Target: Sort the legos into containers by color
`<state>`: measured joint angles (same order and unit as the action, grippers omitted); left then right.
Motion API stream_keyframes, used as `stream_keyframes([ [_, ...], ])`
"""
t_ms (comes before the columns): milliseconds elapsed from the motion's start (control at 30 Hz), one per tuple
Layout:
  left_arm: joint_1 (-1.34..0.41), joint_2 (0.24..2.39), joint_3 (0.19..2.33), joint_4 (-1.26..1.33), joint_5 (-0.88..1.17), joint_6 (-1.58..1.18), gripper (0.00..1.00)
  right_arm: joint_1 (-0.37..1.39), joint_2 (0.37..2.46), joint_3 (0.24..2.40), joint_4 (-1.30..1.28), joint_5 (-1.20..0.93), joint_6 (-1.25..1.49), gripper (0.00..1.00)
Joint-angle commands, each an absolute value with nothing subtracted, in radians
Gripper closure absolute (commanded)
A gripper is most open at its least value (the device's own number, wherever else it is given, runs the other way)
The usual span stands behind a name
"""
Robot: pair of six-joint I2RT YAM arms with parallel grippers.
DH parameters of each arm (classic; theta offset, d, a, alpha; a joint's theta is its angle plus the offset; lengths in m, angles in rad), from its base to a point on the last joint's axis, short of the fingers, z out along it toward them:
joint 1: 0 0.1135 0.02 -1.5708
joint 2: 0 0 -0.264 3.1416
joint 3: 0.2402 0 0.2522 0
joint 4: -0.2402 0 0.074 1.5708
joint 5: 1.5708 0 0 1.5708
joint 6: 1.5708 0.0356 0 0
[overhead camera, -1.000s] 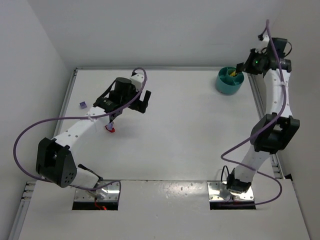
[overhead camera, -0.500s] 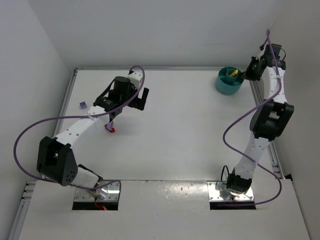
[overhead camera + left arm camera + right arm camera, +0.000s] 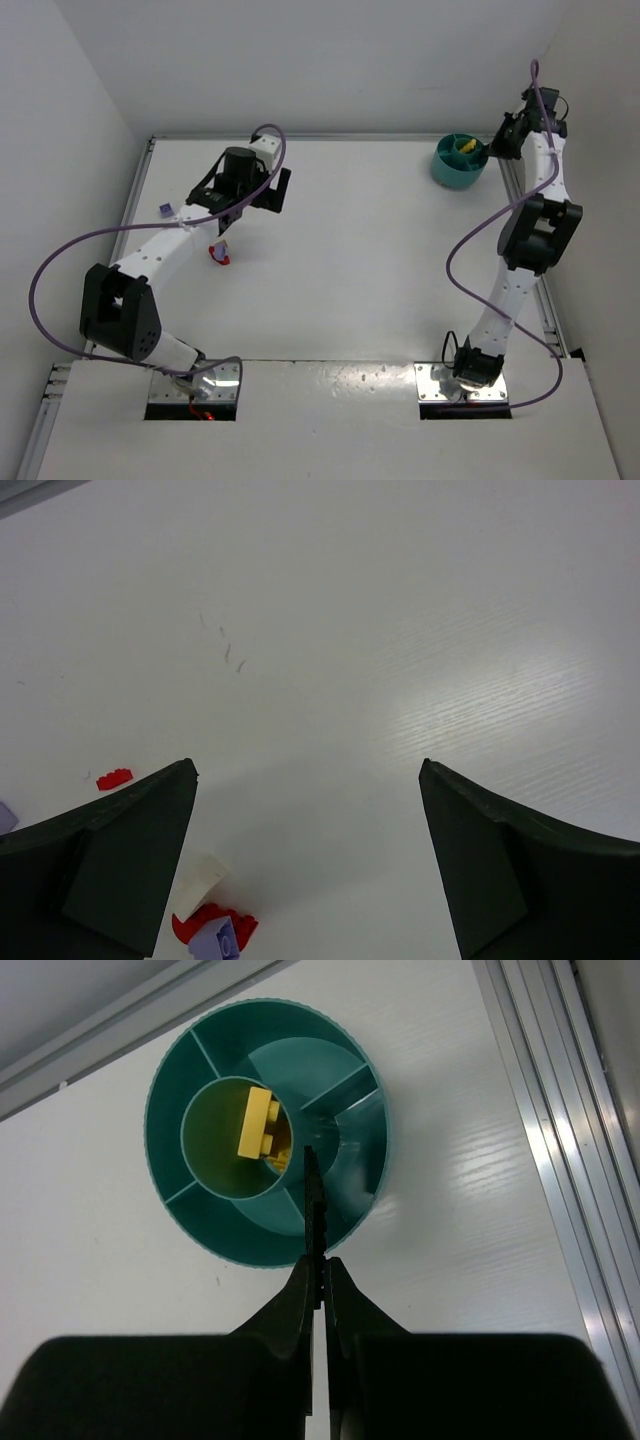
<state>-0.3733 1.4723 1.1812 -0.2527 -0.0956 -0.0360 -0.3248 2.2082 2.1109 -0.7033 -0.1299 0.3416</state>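
The round teal tub [image 3: 458, 163] stands at the table's far right. In the right wrist view its rim [image 3: 152, 1140] rings several compartments, and yellow legos [image 3: 255, 1125] lie in the centre one. My right gripper [image 3: 314, 1210] is shut on a thin black piece, hovering over the tub's near side; the top view shows it by the tub [image 3: 489, 150]. My left gripper [image 3: 308, 780] is open and empty above the table. A whitish lego [image 3: 200, 876], a red lego [image 3: 205, 923] and a purple brick [image 3: 222, 943] lie clustered by its left finger [image 3: 120, 850]. The cluster also shows in the top view [image 3: 219, 253].
A small flat red lego [image 3: 114, 778] lies further left. A purple brick [image 3: 164, 209] sits near the table's left edge. A metal rail [image 3: 560, 1160] runs along the right edge beside the tub. White walls close in the back and sides.
My right arm has come down, its wrist swinging to sit over the tub's right side. My left gripper has moved slightly back and left, away from the lego cluster.
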Motion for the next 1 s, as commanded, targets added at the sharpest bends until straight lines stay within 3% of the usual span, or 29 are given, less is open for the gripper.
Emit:
stream_keyframes([
  [0,-0.347,1.477,1.223,-0.215,-0.114,-0.031,0.00,-0.324,2.235,2.161,-0.666,-0.103,0.359,1.00],
  [467,-0.319,1.486,1.232,-0.215,-0.114,-0.031,0.00,-0.314,2.322,2.209,-0.647,-0.094,0.377,0.99],
  [533,-0.319,1.486,1.232,-0.215,-0.114,-0.031,0.00,-0.314,2.322,2.218,-0.647,-0.084,0.377,0.95],
  [633,-0.319,1.496,1.232,-0.215,-0.114,-0.031,0.00,-0.314,2.332,2.218,-0.647,-0.095,0.377,0.80],
  [700,-0.319,1.496,1.232,-0.215,-0.114,-0.031,0.00,-0.314,2.332,2.227,-0.647,-0.112,0.377,0.61],
  [733,-0.319,1.496,1.232,-0.215,-0.114,-0.031,0.00,-0.314,2.323,2.227,-0.647,-0.144,0.377,0.57],
  [800,-0.319,1.496,1.223,-0.215,-0.114,-0.031,0.00,-0.314,2.296,2.227,-0.647,-0.175,0.377,0.51],
  [967,-0.296,1.451,1.213,-0.215,-0.147,-0.031,0.00,-0.314,2.215,2.227,-0.647,-0.271,0.358,0.51],
])
